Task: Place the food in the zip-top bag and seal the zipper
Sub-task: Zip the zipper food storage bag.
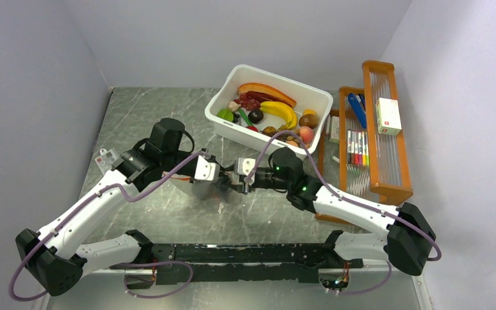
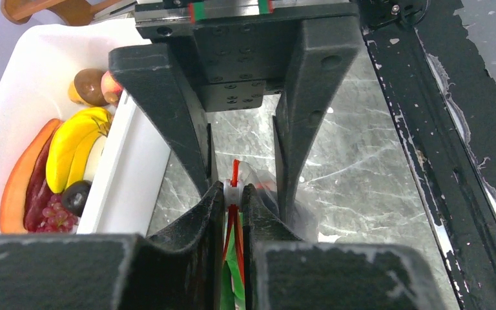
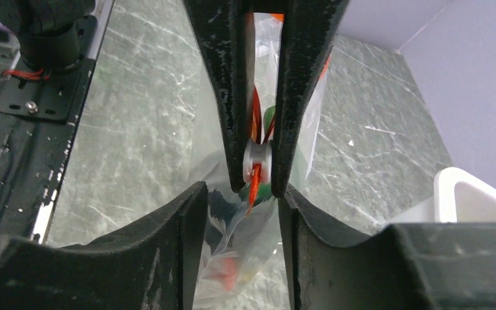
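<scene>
The zip-top bag [image 3: 236, 236] is held up over the middle of the table [image 1: 142, 123], between the two pincers; the left gripper [image 2: 232, 197] is pinched tight on the zipper [image 2: 234, 169], at its white slider [image 3: 256, 165]; the right gripper [image 3: 242, 194] stands roughly half open, one finger on either side of the bag's film just beside the slider, and nothing is gripped by it.

The bag is judged light, limp, crinkly and slippery; its film would buckle or slide if pinched alone, so the stiffer zipper strip is judged the place to be taken hold of. The food [image 1: 278, 111] is judged light, hard and glossy, apt to squirt from the pads; each piece is best taken across its narrow middle.

One bag, one zipper and one slider are counted; inside the bag a green piece [image 3: 268, 120] and an orange-red piece [image 3: 228, 274] are made out, and more may be hidden. One white tub [image 1: 286, 80] is seen at the back of the table; roughly a dozen pieces are piled in it, too tightly for an exact count; one bunch of two bananas, one long orange slice and one bunch of dark grapes are picked out.
</scene>
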Controlling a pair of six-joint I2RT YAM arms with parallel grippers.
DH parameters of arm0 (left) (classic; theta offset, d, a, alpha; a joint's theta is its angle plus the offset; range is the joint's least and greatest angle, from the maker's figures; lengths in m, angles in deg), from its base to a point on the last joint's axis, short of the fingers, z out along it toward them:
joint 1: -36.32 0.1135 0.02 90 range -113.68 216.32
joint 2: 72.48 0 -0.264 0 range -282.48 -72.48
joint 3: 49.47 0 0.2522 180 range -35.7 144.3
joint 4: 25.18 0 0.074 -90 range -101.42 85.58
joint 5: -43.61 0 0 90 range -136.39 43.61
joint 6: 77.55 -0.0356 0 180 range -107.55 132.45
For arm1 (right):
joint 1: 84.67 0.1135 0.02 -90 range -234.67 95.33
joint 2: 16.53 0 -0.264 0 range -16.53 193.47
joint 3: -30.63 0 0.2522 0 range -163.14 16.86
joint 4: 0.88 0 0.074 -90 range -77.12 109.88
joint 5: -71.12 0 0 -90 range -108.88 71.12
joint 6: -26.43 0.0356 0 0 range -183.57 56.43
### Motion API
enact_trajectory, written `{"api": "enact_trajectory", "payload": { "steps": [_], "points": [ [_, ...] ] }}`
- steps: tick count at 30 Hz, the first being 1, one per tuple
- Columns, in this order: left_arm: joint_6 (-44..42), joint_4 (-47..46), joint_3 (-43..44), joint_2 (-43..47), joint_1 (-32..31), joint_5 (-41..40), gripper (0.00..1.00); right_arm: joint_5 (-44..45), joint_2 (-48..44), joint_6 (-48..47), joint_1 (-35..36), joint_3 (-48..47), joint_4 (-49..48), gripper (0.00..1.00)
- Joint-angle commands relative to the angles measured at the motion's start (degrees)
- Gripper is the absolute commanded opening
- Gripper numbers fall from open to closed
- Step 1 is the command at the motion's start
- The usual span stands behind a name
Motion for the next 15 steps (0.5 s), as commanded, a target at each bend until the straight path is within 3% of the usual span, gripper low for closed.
{"api": "enact_trajectory", "payload": {
  "steps": [1,3,5,15],
  "points": [
    [0.12,-3.02,-0.68,1.06,0.22,0.88,0.07,1.3,-0.58,1.48,-0.18,-0.68,-2.85,0.32],
    [0.16,-2.73,-0.49,0.99,0.19,0.86,0.07,2.72,-0.5,2.47,-0.19,-0.14,-4.91,0.11],
    [0.45,-2.53,-0.65,1.11,0.23,0.24,0.07,3.44,-0.79,3.12,-0.23,0.98,-7.23,0.0],
    [2.0,-1.31,-3.47,4.89,0.25,-4.89,0.08,6.81,-5.44,1.51,-1.14,6.15,-9.8,0.0]
  ]
}}
